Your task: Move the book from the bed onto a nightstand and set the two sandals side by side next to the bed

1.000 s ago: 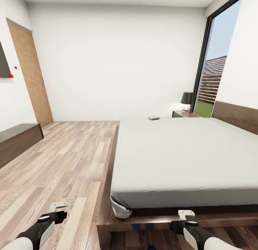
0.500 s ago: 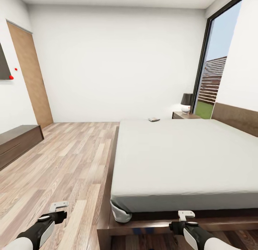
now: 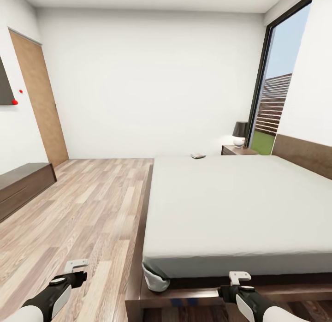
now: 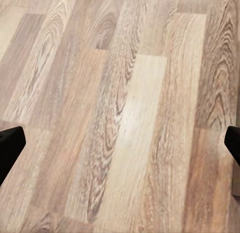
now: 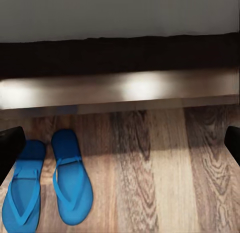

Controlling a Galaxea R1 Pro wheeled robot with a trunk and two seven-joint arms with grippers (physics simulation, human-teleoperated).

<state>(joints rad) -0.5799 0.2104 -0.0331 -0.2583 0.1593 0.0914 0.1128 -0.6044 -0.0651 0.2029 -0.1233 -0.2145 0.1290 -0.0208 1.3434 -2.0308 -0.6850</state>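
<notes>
- Nearest, the left tool (image 3: pixel 75 265) hangs over bare plank floor (image 4: pixel 125 118) and the right tool (image 3: pixel 240 277) hangs by the bed's near long side; both stand apart and empty, dark fingertips (image 5: pixel 11 143) at the edges of each wrist view.
- The two sandals (image 5: pixel 50 185) lie side by side on the floor, heels toward the bed frame (image 5: pixel 120 88). They look light, flat and bendy; a pinch across a sole's edge or the strap seems best.
- The bed (image 3: pixel 230 202) stretches ahead, its mattress plain grey.
- The book (image 3: pixel 198 155) rests at the bed's far edge, near the nightstand (image 3: pixel 237 150). It is thin and likely floppy, so grip an overhanging edge. Its lettering is too small to read.
</notes>
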